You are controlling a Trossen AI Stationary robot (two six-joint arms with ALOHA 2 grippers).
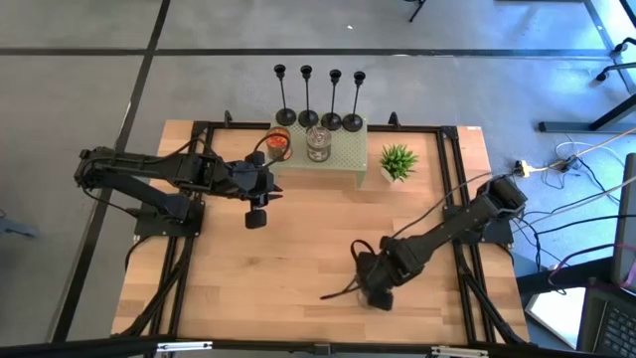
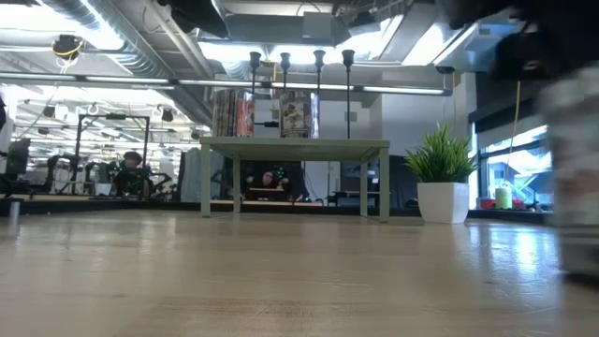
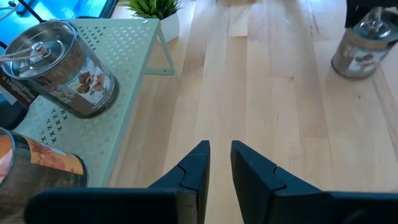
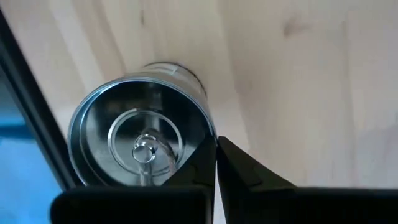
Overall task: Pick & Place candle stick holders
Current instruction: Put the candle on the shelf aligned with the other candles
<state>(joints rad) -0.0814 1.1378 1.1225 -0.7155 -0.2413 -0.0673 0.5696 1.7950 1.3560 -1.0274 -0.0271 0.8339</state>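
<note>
Right pincer sat together on a lidded tin's thin loop, carrying the tin; left pincer slightly apart. Should've reopened, gone for candle stick holders by stems.

Blurred dark arm, low view.

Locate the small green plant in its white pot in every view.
High view: small green plant in a white pot, right of the pale green perforated shelf.
Low view: plant right of the shelf.
Left wrist view: plant past the shelf's corner.
Right wrist view: not in it.
Shared landmark: the shelf.
</note>
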